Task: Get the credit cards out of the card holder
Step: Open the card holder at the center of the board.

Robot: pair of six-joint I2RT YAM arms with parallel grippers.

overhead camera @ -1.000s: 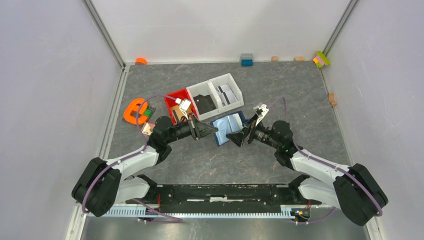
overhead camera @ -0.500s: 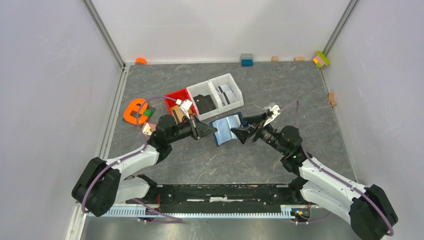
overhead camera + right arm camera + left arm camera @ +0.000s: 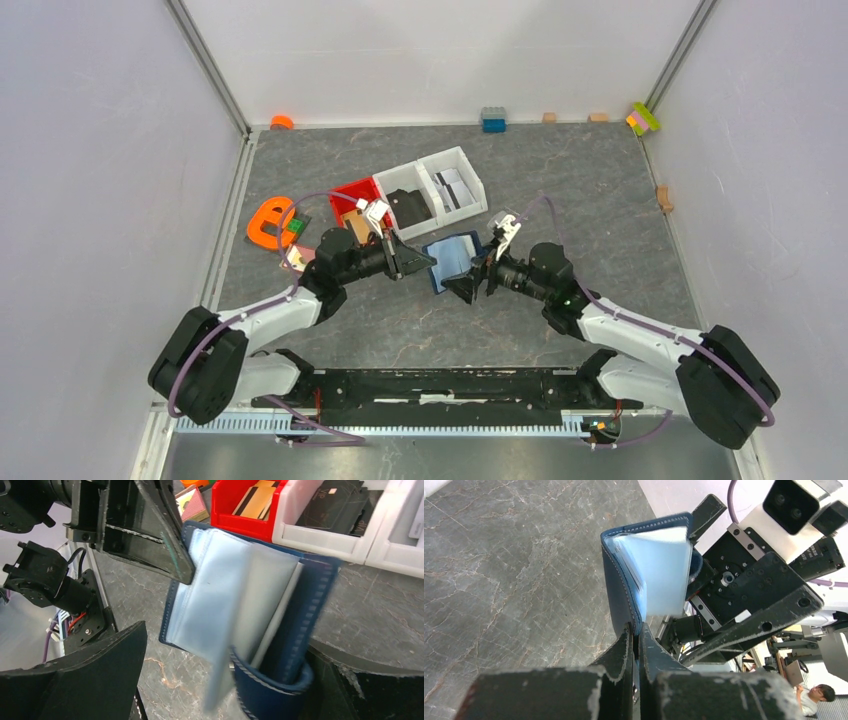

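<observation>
**Operator:** What's around the holder?

**Spotter:** Your grey stone counter (image 3: 400, 320) carries everything. Three bins stand in a row just behind your fingers. There's a red bin (image 3: 355, 186), then a middle white bin (image 3: 397, 171) with a black item (image 3: 405, 207) in it. The far white bin (image 3: 478, 190) has light grey credit cards (image 3: 456, 190) lying flat inside. An orange plastic piece (image 3: 268, 222) lies left of the red bin, well apart from your work.

**Operator:** And the holder itself?

**Spotter:** The card holder (image 3: 455, 255) stands open between your two sets of fingers, just in front of the bins, with its pale blue inside showing. Your left fingers (image 3: 624, 652) are pinched tight on the edge of its navy cover. Your right fingers (image 3: 85, 680) are spread wide, one on each side of the holder's lower end. I can't make out any contact there.

**Operator:** Anything in the way?

**Spotter:** In your right wrist view, a left fingertip crosses the upper corner of the clear sleeves (image 3: 215, 610). The strap loop (image 3: 270, 690) curls under the bottom, between your right fingers. I can't tell whether a card sits in those sleeves. A blue brick (image 3: 493, 119) and a few small blocks (image 3: 643, 118) lie along the far wall, well apart.
</observation>
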